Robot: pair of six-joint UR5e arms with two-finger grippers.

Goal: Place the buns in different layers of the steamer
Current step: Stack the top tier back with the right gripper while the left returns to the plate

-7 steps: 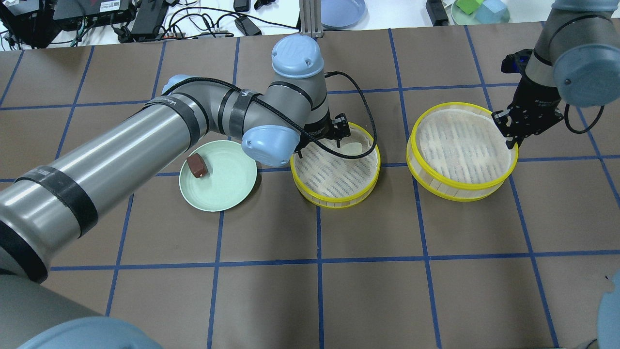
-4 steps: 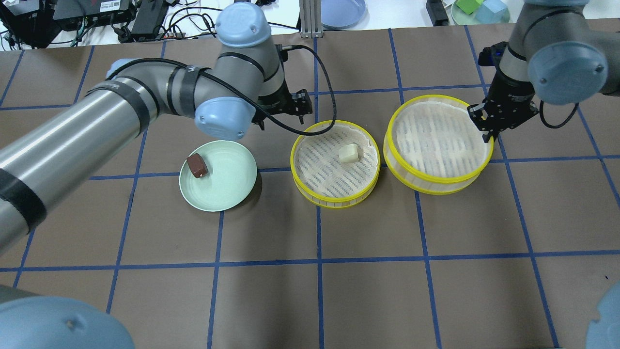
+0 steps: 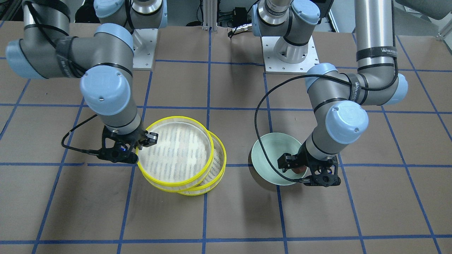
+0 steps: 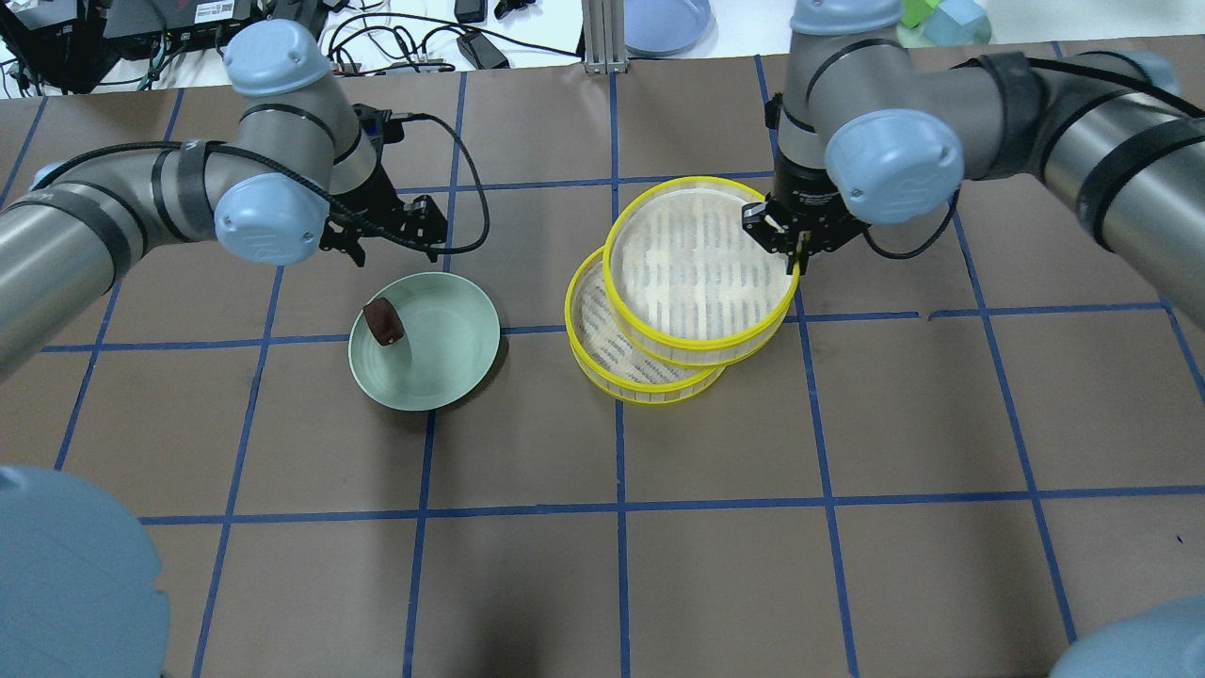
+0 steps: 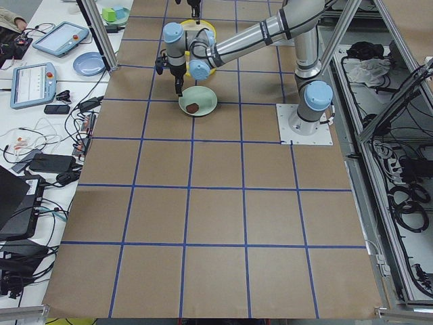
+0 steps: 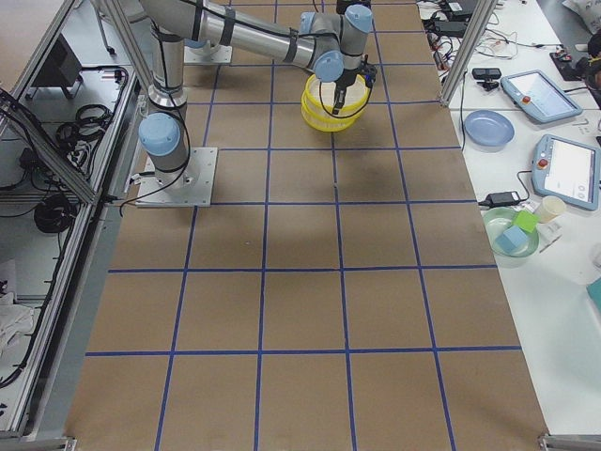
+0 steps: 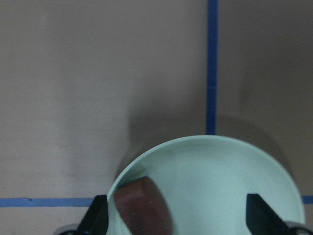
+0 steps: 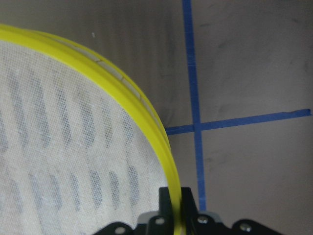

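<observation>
Right wrist view first: the right fingers (image 8: 166, 203) are clamped narrow on the yellow rim of the top tray (image 8: 73, 147), at 6 o'clock in the picture. It's a rim pinch, I'd say so the mesh floor stays free for a bun.

Left wrist view: the left fingers (image 7: 97, 218) are spread wide over the dish (image 7: 220, 181), holding nothing. The brown bun (image 7: 144, 205) lies between them, close to the 9 o'clock one. That looks like lining up for a pick.

Overhead: the top tray overlaps the lower tray (image 4: 602, 334), offset toward 1 o'clock and gripped at its 3 o'clock edge. It's not resting there but hanging above. The brown bun is at 10 o'clock in the dish, which stands on the bench (image 4: 753, 565) at the trays' 9 o'clock.

Front view: same story, mirrored. There's no cream bun anywhere; if it's in the lower tray, the top one covers it.

Side views: too small to add much, with one arm at the dish and the other at the trays.
</observation>
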